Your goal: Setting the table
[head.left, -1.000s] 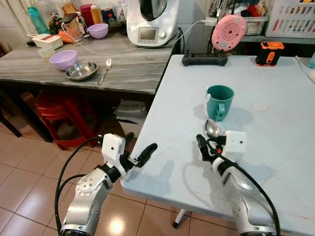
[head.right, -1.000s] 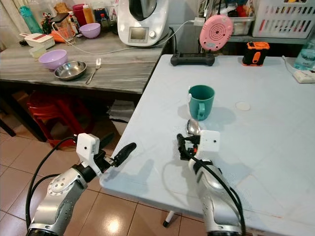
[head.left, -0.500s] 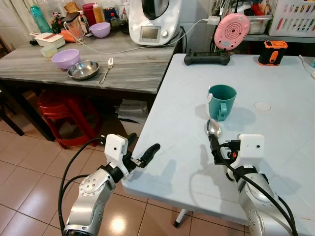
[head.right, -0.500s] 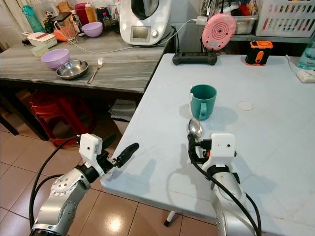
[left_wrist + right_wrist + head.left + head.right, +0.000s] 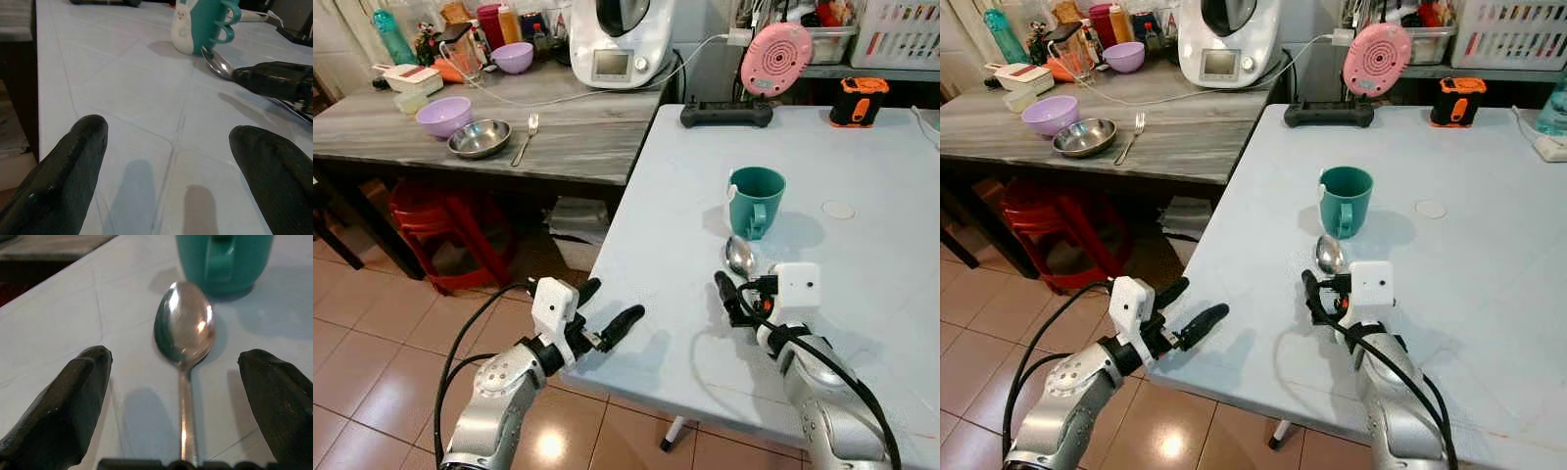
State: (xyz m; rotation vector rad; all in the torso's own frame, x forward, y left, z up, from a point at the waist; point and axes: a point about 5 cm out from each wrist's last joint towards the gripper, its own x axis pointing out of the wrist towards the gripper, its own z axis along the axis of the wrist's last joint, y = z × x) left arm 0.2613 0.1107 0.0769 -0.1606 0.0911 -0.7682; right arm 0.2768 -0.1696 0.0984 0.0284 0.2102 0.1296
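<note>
Pale table (image 5: pixel 862 166) | spoon (image 5: pixel 185 328) between spread right tool (image 5: pixel 183 396), near mug (image 5: pixel 754 201) | left tool (image 5: pixel 607 308) spread at edge

**Spoon and mug on the pale blue table**

A polished metal spoon (image 5: pixel 185 330) lies flat on the pale blue table (image 5: pixel 862 284), bowl facing up and pointing toward the teal mug (image 5: pixel 755 200), its handle running back toward the table's near edge. The bowl rests just short of the mug's base, apart from it. The mug stands upright, its handle turned toward the spoon, with a white figure on its left side.
</note>
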